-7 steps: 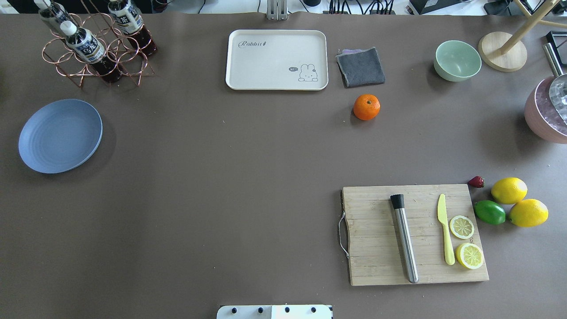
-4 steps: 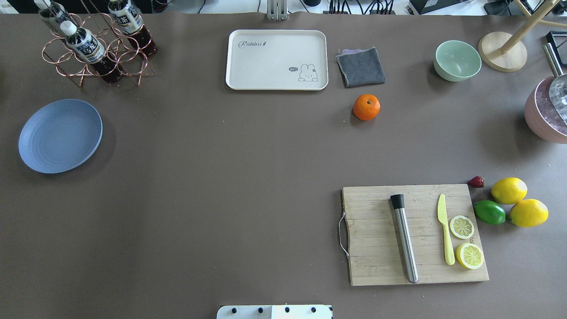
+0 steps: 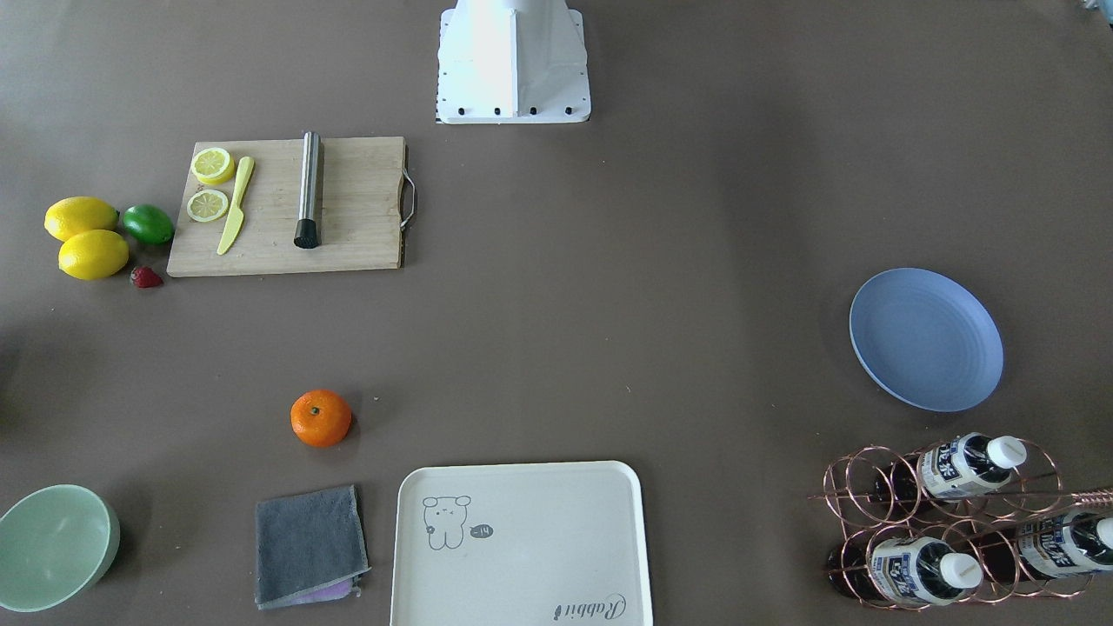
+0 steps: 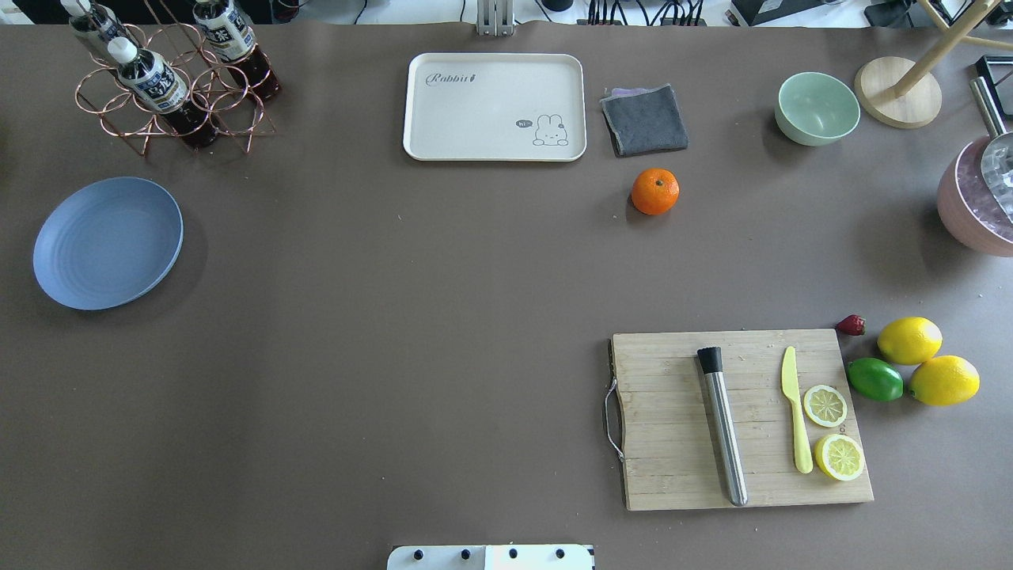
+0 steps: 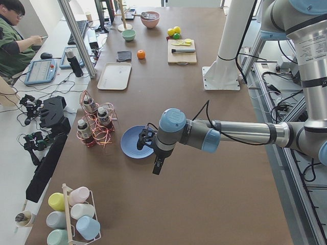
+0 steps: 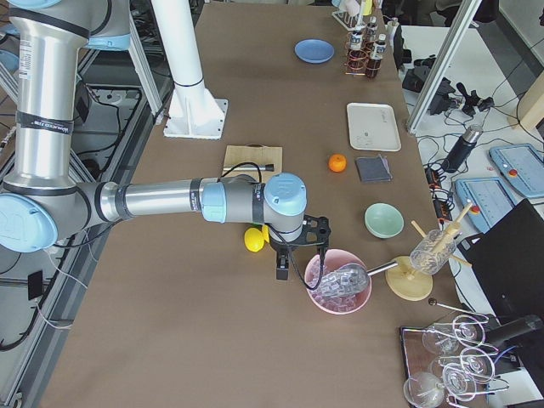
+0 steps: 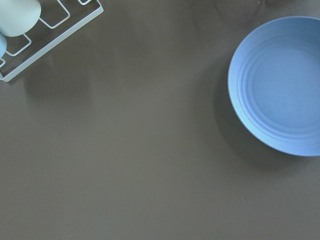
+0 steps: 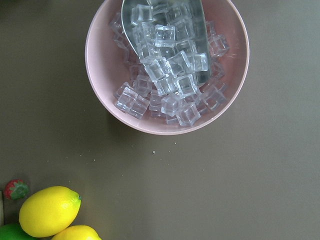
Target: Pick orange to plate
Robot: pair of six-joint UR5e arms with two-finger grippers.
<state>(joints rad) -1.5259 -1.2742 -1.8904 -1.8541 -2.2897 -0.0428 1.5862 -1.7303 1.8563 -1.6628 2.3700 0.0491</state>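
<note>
The orange sits by the grey cloth, well apart from the plate. The left gripper hangs near the plate, the right gripper by the ice bowl; both have their jaws open.

Robotics laboratory, as we read it. We note a white pedestal bolted to a brown-covered table, a left arm and a right arm of industrial make, aluminium frame posts and bundled cables. We also list a side bench where an operator sits by a tablet.
</note>
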